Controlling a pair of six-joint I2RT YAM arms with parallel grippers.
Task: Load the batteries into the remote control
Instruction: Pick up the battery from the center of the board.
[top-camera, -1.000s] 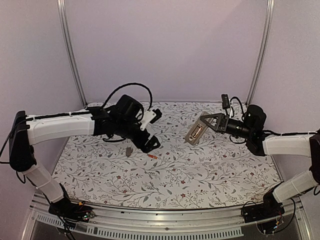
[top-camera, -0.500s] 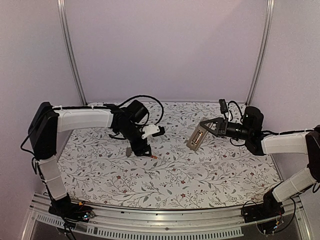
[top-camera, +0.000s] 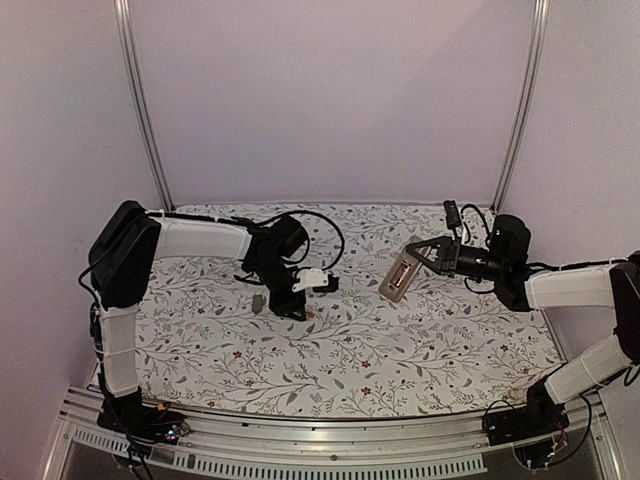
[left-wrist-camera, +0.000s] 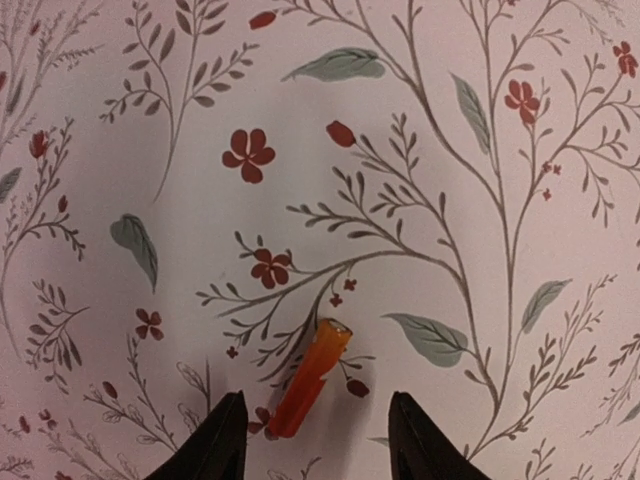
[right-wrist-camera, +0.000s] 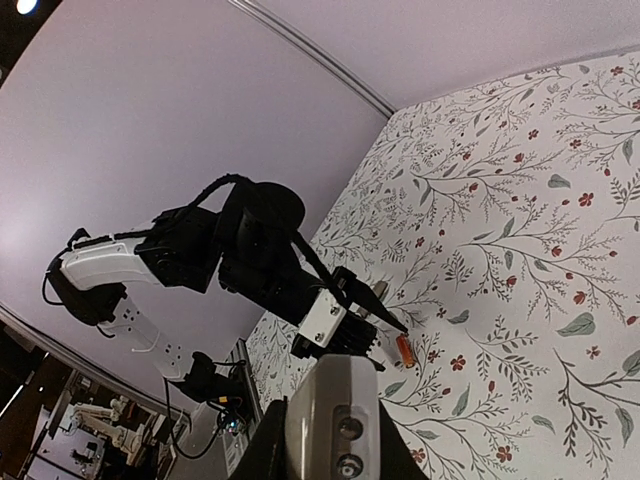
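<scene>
**Top view:** the remote control (top-camera: 398, 279) is held above the desk (top-camera: 420, 350) at right, clamped in the right jaws. The left jaws are lowered over a battery (top-camera: 309, 314).

**Left wrist view:** the battery (left-wrist-camera: 311, 390) lies askew between the half-open left jaws, touched by neither. Squaring the wrist to its long sides before closure is advised.

**Right wrist view:** the remote control (right-wrist-camera: 333, 420) is seen gripped end-on.

1 orange-red battery (left-wrist-camera: 310, 390) is visible. There is 1 white remote control (top-camera: 399, 277) and 1 small flat grey piece (top-camera: 258, 300). 2 robot arms (top-camera: 200, 238) show, making 2 grippers: 1 left gripper (left-wrist-camera: 315, 425) and 1 right gripper (top-camera: 412, 262). 2 metal posts (top-camera: 140, 100) rise behind 1 floral-covered table (top-camera: 400, 360).
</scene>
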